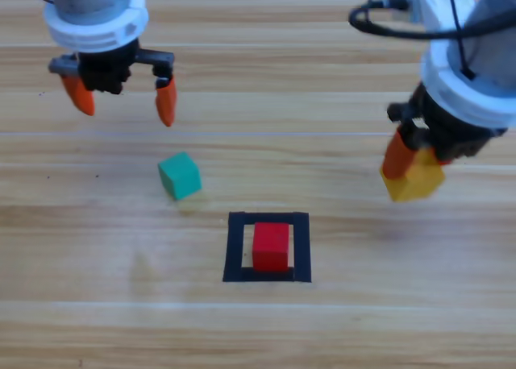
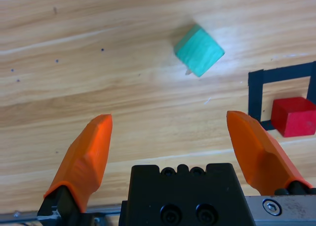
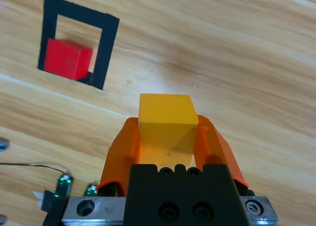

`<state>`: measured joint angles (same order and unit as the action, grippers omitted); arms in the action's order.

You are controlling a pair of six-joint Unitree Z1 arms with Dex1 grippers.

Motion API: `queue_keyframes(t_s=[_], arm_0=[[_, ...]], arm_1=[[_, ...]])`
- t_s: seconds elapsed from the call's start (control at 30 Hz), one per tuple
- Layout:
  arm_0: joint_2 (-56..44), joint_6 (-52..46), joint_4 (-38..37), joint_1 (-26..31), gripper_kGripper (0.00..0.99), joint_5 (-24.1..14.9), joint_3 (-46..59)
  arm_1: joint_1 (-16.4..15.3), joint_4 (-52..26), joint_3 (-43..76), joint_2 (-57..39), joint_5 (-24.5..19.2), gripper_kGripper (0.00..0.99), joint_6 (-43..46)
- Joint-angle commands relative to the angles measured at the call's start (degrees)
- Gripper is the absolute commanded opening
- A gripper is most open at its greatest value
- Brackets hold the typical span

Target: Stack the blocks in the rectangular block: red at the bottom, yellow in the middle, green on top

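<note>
The red cube (image 1: pixel 271 246) (image 2: pixel 294 117) (image 3: pixel 66 59) sits inside the black tape rectangle (image 1: pixel 235 248) (image 2: pixel 256 90) (image 3: pixel 106 48) at the table's front middle. A teal-green cube (image 1: pixel 179 176) (image 2: pixel 198 50) lies on the wood up and left of the rectangle. My right gripper (image 1: pixel 413 172) (image 3: pixel 167 132) is shut on the yellow cube (image 1: pixel 416 180) (image 3: pixel 165 122) and holds it above the table, to the right of the rectangle. At the upper left my left gripper (image 1: pixel 122 101) (image 2: pixel 170 137) hangs open with nothing in it, the green cube ahead of its jaws.
Bare wooden table (image 1: pixel 97 304) surrounds the rectangle. A black cable (image 1: pixel 403 26) loops by the right arm at the top right.
</note>
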<state>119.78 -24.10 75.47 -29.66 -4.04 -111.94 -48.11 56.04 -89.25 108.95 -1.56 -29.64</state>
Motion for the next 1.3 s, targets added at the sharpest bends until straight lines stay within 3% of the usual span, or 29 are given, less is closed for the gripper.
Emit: queue_keyframes(t_s=[0.03,0.23,1.3], arm_0=[[-3.85,1.07,0.47,1.71,0.99,-1.67,4.98],[-4.91,1.07,0.29,1.97,0.99,-1.32,6.3],[-3.41,6.25,-0.5,3.55,0.973,0.09,7.97]], arm_1=[[-9.81,13.21,-15.95,11.46,-6.26,0.0,-7.8],[-12.89,25.17,-34.06,22.36,-7.05,0.0,-11.85],[-13.07,25.17,-43.9,32.12,-2.66,0.0,-25.82]])
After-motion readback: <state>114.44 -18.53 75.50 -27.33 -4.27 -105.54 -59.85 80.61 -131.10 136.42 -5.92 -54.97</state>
